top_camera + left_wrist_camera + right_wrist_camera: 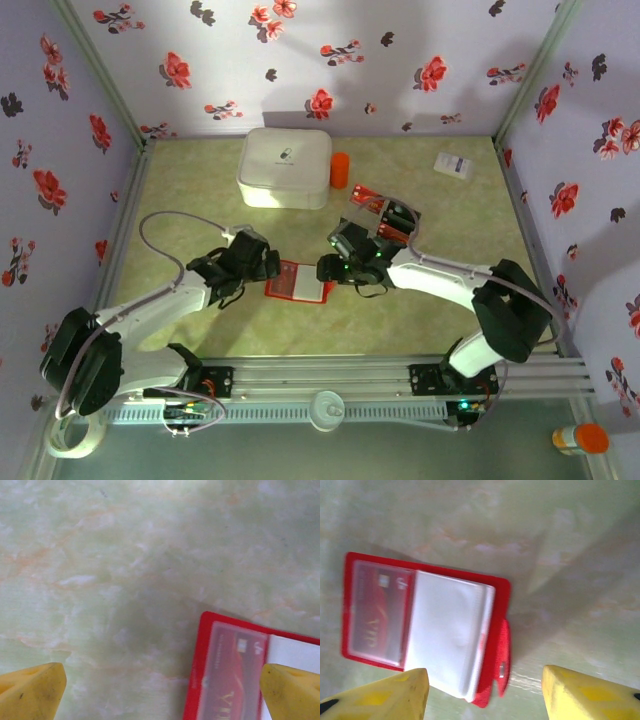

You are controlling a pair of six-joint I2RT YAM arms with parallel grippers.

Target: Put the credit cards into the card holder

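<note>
The red card holder [298, 283] lies open and flat on the table between my two grippers. One red credit card [377, 611] sits in its left clear pocket, and pale whitish sleeves [447, 632] cover its right half. A small stack of red and black credit cards [383, 213] rests behind the right arm. My left gripper [262, 263] hovers open just left of the holder, whose corner [225, 675] lies near the right yellow finger. My right gripper [485, 692] stands open over the holder's clasp edge with nothing between its fingers.
A big white rounded box [285, 167] and an orange cylinder [340, 170] stand at the back. A small white box with blue print [455, 164] lies at the back right. Flowered walls close in the table on three sides.
</note>
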